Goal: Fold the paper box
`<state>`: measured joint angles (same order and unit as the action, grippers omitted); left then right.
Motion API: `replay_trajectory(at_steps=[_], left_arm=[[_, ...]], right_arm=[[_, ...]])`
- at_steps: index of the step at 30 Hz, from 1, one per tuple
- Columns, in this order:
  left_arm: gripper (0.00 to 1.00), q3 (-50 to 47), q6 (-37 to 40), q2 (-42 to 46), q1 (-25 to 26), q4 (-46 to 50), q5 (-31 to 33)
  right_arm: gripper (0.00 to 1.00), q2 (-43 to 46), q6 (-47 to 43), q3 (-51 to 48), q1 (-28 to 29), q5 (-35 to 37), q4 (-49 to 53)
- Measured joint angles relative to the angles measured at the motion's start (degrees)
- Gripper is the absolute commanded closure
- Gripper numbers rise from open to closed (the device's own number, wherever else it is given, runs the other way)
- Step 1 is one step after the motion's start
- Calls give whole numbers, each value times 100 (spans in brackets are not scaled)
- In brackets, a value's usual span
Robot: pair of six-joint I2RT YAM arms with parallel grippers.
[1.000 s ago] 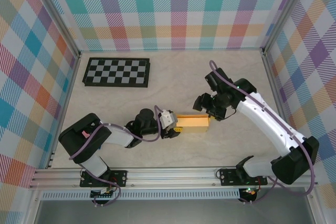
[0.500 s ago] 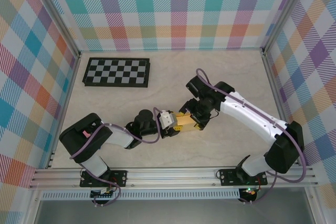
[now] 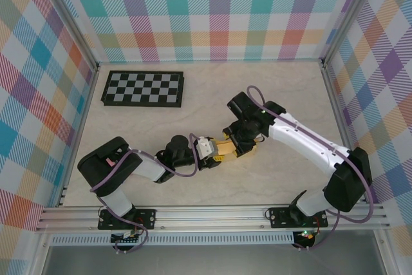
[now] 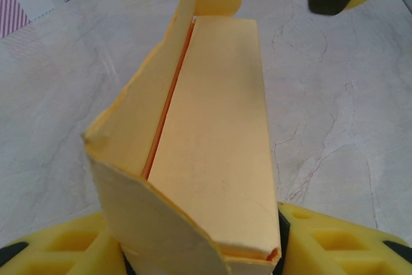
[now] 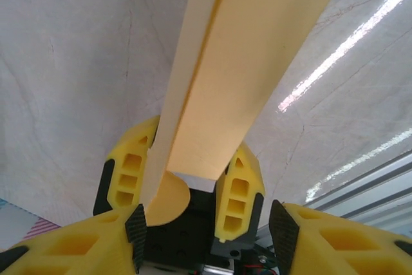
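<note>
Gaping along one seam, paper box (image 4: pixel 212 133), orange inside; left jaws gripping it

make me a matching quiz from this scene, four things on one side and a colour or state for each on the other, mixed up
Things:
1. paper box
2. checkerboard
3. left gripper
4. right gripper

Colour or state:
a. black and white, lying flat at the far left
b. open, fingers either side of one end of the paper box
c. yellow-orange, one long flap raised
d. shut on the other end of the paper box

Pairs: 1-c, 2-a, 3-d, 4-b
</note>
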<state>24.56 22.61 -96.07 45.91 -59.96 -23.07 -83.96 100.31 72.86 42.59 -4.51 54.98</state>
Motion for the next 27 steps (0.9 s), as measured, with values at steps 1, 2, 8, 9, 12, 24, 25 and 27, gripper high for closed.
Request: replay_trajectory(at_steps=[1,2,8,9,12,24,25,27], left_arm=[[47,0,7,0,0,0,0],[47,0,20,0,0,0,0],[39,0,74,2,9,2,13],[35,0,74,2,9,4,22],[25,0,81,149,9,232,39],[24,-181,455,2942,-103,2277,-28],[25,-184,481,2962,-149,2374,-31],[28,-184,546,2905,-258,2529,-35]], right_arm=[[47,-66,61,0,0,44,-17],[49,-129,107,0,0,87,-28],[76,-404,245,0,-68,299,-118],[79,-413,247,0,-87,319,-138],[85,-439,251,0,-116,361,-184],[90,-1051,-708,619,-431,280,181],[91,-1102,-846,686,-463,254,221],[93,-1185,-1108,782,-509,225,315]])
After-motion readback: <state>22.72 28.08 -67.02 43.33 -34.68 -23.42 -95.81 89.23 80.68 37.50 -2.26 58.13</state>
